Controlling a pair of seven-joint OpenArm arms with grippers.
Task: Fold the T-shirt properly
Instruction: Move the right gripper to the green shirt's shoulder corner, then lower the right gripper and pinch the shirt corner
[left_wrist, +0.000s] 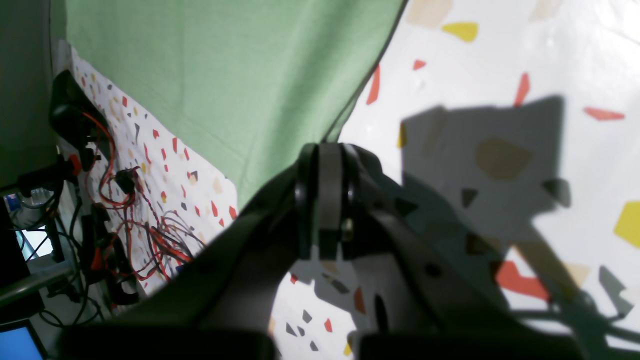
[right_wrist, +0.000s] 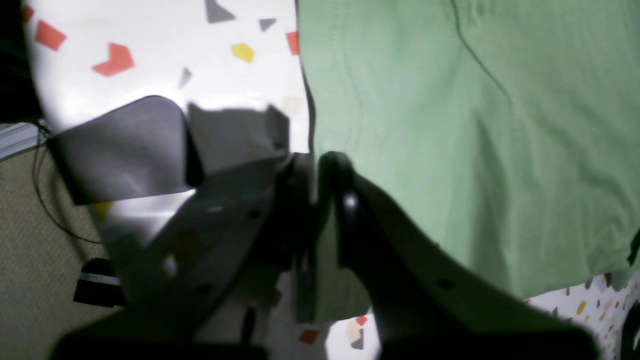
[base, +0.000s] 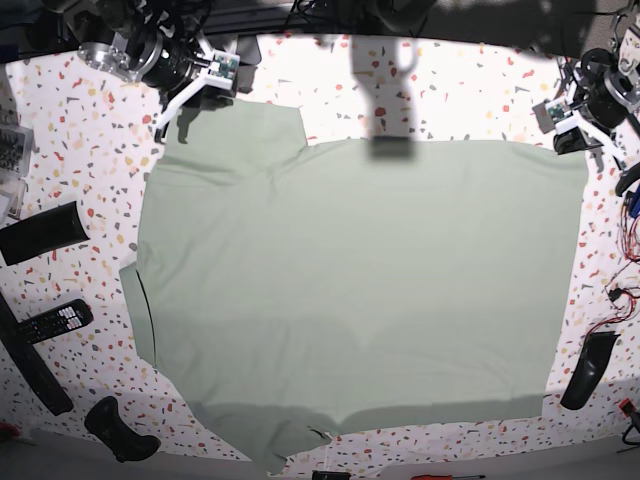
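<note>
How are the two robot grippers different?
The left gripper hovers by the T-shirt at a plain corner; the right gripper is at the short sleeve-like part sticking out. The left gripper is near the red wires; the right gripper is far from them. Only the left one is shut.

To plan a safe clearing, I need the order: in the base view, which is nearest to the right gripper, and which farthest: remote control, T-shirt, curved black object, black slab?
From the right gripper:
1. T-shirt, under its jaws
2. Black slab, view's left
3. Remote control, below the slab
4. Curved black object, view's lower left
</note>
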